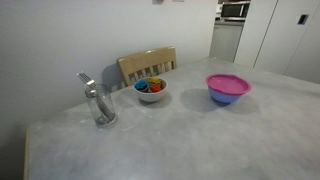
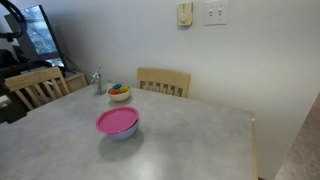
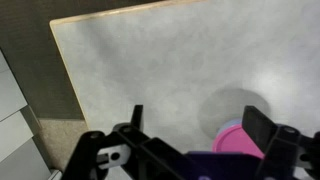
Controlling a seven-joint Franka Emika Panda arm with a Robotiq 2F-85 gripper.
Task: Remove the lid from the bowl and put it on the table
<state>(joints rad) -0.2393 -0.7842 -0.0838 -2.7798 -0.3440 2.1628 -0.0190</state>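
Covering the light blue bowl [image 1: 228, 98], which was set on the grey marbled table [image 1: 190, 140], the pink lid [image 1: 228, 83] was seen below the gripper [image 3: 198, 135], whose fingers [image 3: 262, 128] were held spread wide apart

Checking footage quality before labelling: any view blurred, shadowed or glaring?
Both exterior views are soft overall, without harsh glare; the round pink plastic lid reads clearly. In the wrist view the black gripper is dark and underlit, and a soft shadow borders the lid on the grey marbled table.
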